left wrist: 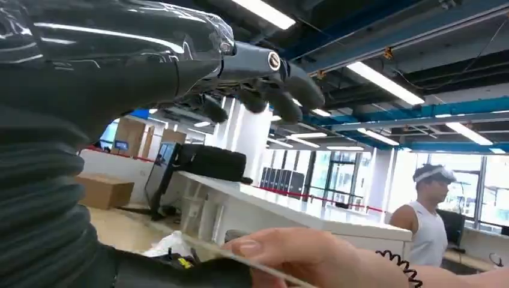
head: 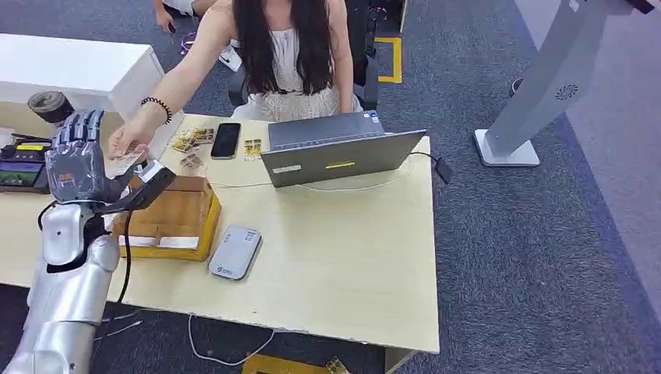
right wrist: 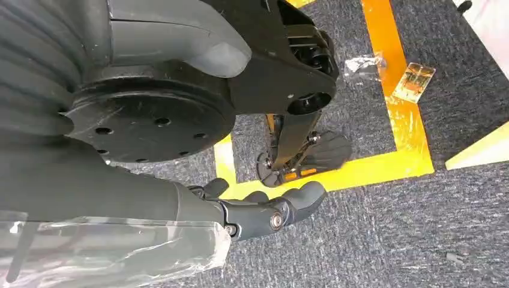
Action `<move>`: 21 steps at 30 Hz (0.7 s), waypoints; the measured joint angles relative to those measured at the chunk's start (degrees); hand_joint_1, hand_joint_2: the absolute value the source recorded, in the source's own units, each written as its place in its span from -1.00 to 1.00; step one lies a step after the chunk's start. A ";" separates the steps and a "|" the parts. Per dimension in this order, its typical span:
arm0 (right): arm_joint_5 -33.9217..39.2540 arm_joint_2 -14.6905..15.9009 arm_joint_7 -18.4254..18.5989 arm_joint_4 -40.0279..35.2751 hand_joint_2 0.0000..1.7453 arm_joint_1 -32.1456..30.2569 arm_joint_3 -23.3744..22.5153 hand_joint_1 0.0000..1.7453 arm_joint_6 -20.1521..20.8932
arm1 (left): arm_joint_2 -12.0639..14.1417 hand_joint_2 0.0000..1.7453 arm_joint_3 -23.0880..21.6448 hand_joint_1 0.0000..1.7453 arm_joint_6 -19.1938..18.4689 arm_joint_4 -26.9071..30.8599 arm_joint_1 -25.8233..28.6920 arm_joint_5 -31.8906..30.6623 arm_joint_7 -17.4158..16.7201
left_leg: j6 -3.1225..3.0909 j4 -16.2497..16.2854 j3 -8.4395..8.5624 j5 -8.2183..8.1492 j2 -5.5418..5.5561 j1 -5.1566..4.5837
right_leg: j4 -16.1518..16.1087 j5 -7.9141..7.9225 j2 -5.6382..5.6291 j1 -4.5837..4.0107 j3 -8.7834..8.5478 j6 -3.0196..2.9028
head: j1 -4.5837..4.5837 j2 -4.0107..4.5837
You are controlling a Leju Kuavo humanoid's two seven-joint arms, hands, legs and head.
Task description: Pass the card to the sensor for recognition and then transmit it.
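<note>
The card [head: 123, 164] lies flat against the raised left hand [head: 76, 160] on its thumb side — a person's hand [head: 132, 140] holds it too — while the empty right hand [right wrist: 264, 211] hangs open, far off.

I see bare table [head: 351, 257] right of the sensor [head: 235, 252]. The wooden box [head: 173, 218] and a person's arm [head: 183, 82] crowd my left hand [head: 76, 156].

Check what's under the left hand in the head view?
Under the left hand, a card sticks out, with a person's hand on its far end. Lower down sits a wooden box. The hand covers the card's near end.
</note>
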State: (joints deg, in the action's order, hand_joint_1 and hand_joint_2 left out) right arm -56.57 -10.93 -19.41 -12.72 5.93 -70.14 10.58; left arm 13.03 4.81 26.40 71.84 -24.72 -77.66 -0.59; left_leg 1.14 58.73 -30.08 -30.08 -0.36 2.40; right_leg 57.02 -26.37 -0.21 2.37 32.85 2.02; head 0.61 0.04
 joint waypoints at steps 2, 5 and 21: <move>0.00 0.00 -0.02 0.00 1.00 0.00 0.05 -1.00 0.00 | 0.00 1.00 -0.09 1.00 -0.04 0.00 0.18 0.19 0.02 | 0.00 0.00 0.00 0.00 0.00 0.00 | 0.00 0.00 0.00 0.00 0.01 0.00 | 0.00 0.00; 0.00 0.00 -0.13 0.00 1.00 -0.01 0.09 -1.00 0.00 | -0.02 1.00 -0.17 1.00 -0.07 -0.02 0.48 1.05 0.50 | 0.00 0.00 -0.01 0.00 0.00 0.00 | 0.00 0.00 0.00 0.00 0.03 0.00 | 0.00 0.00; 0.02 0.00 -0.63 0.00 1.00 -0.03 0.17 -1.00 0.00 | -0.11 1.00 -1.48 1.00 -0.15 -0.20 1.19 2.30 2.49 | 0.00 0.00 -0.02 0.00 0.00 0.00 | 0.00 0.00 0.00 0.00 0.03 0.00 | -0.02 0.00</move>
State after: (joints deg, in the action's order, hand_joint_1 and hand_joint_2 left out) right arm -56.54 -10.93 -20.04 -12.72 5.90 -69.96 10.58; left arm 12.92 3.32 26.25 71.65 -23.53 -75.36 1.90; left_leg 1.14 58.73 -30.10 -30.08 -0.36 2.40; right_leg 57.01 -26.37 -0.21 2.37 32.89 2.02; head 0.59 0.04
